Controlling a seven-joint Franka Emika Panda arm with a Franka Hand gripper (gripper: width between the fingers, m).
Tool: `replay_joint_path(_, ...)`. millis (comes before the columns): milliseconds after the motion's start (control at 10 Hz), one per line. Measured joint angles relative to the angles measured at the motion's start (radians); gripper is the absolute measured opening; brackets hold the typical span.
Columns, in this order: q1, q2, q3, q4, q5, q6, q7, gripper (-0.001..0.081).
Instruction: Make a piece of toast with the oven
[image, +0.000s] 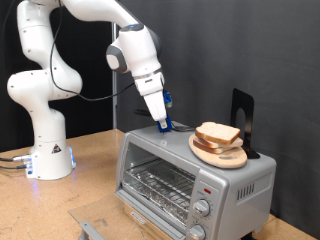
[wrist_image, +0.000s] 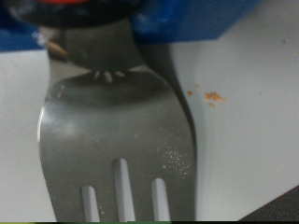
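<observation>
Hanging above the top of the oven (image: 190, 165), the gripper (image: 161, 124) pointed down at the silver roof near its back edge, toward the exterior view's left of the bread. The piece of toast (image: 217, 134) lay with what looked like a second slice on a round wooden plate (image: 222, 154) on the oven's roof, toward the exterior view's right of the fingers and near them, not touching. The slices lay flat, so the approach ran sideways across the roof from the fingers to the plate. The wrist view was filled by a metal fork (wrist_image: 117, 131), its neck running up into the gripper and its tines pointing away crosswise to the fingers, so the fingers seemed to be closed on the fork's handle, though the grip itself sat out of sight at the blurred edge of that view. The oven's glass door (image: 158, 182) was folded down open, the wire rack showing bare behind it, and the bread was not yet inside. A dark stand (image: 243, 118) stood upright behind the plate.
</observation>
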Motion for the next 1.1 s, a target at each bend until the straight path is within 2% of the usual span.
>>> replay_joint_path(600,0.000,0.000,0.000,-0.002,-0.002,0.000,0.000,0.0497)
replay_joint_path(700,0.000,0.000,0.000,-0.002,-0.002,0.000,0.000,0.0709)
replay_joint_path(800,0.000,0.000,0.000,-0.002,-0.002,0.000,0.000,0.0788)
replay_joint_path(1100,0.002,0.000,-0.003,-0.001,0.011,-0.001,-0.026,0.0803)
